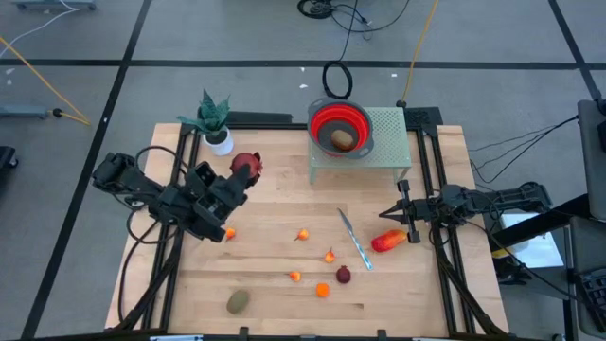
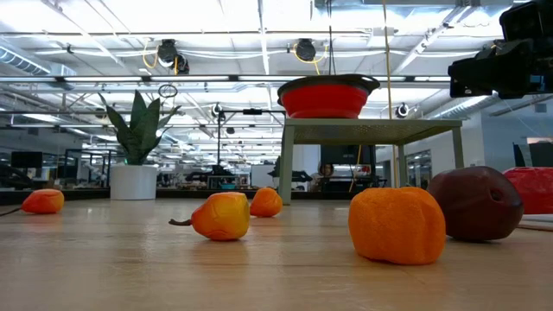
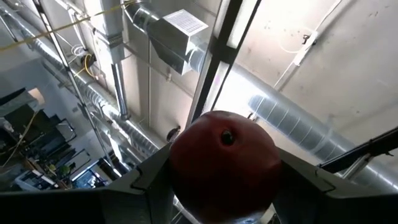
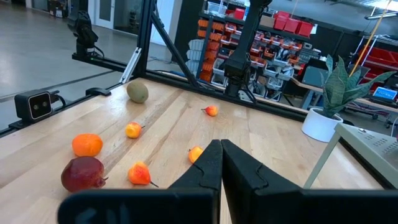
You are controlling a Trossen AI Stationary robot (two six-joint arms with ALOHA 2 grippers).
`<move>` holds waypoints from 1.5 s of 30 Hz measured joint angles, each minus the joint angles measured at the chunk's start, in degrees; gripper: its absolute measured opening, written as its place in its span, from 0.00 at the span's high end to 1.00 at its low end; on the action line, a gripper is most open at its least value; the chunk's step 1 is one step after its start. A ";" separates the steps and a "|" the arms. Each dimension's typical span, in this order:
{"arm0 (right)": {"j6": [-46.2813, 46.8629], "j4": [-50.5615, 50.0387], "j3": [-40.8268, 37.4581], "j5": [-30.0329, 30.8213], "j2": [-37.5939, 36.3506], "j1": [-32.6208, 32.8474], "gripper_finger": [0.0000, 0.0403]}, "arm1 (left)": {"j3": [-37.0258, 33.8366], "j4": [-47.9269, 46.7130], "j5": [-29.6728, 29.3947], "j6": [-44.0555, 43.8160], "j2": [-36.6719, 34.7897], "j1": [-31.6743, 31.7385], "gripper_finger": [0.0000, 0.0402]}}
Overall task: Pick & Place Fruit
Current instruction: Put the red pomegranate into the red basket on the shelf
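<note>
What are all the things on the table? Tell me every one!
Dark red fruit: two; one held up in the left gripper, one on the table near the front.
Olive-brown fruit: two; one in the bowl, one at the front left.
Small orange fruit: five, scattered mid-table, for example.
Long red-orange fruit: one, by the right gripper.
Knife: one, silver-blue, mid-table.
Bowl: one, red with grey rim, on the stand.
Stand: one, pale green, at the back.
Potted plant: one, green in a white pot, back left.
Left gripper: clamped on the dark red fruit.
Right gripper: shut, empty, right side.
</note>
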 joint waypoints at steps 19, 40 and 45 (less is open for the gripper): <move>0.06 0.02 0.00 0.00 -0.01 0.00 1.00 | 0.02 -54.96 -1.43 -1.83 0.04 1.93 0.47; -0.04 0.02 0.00 0.00 0.00 0.01 1.00 | 5.88 -76.06 4.12 12.00 0.01 21.05 0.47; -0.04 0.02 0.00 0.00 -0.02 0.00 1.00 | 12.51 -85.66 10.31 14.54 0.00 27.31 0.47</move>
